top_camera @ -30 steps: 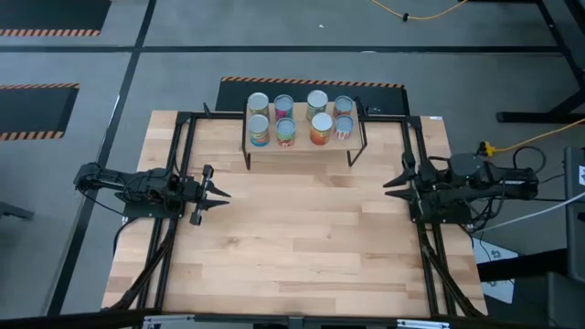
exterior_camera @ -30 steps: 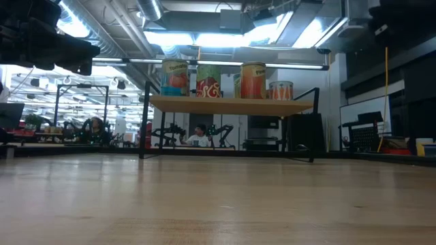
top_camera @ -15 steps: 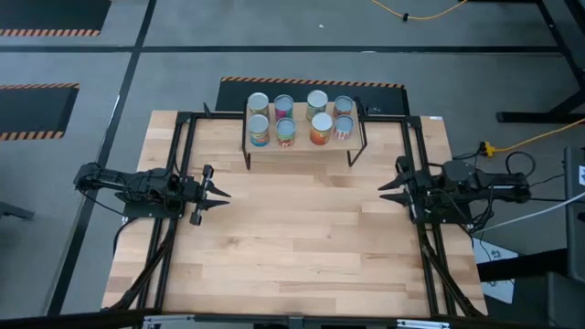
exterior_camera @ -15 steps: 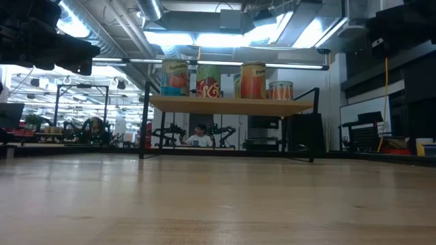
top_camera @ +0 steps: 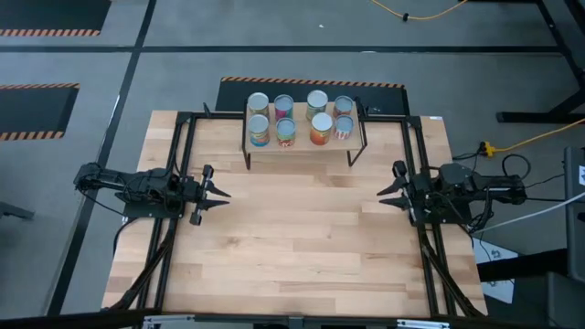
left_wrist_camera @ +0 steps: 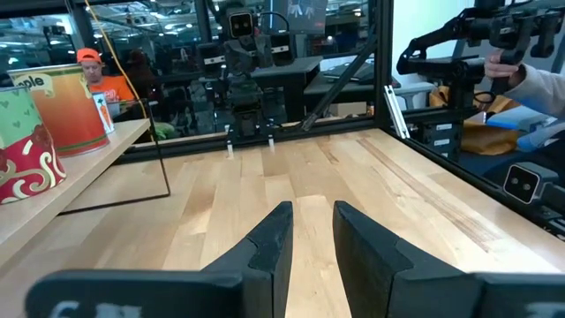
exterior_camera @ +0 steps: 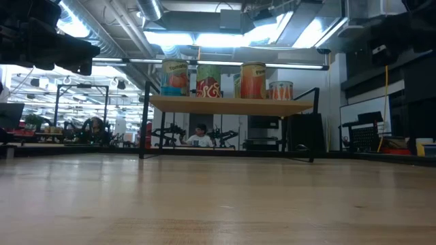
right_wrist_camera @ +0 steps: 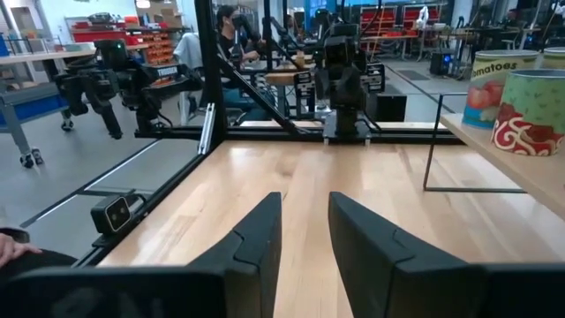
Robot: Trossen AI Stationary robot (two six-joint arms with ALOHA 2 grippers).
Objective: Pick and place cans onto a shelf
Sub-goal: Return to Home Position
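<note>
Within the last second the right gripper shifted slightly inward at the table edge while the left gripper stayed put — both narrowly parted, empty — and all eight cans stood on the shelf, so placement was apparently complete.

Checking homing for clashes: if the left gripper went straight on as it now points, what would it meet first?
Probably the right gripper, facing the left gripper across bare table; the shelf lies off to one side.
</note>
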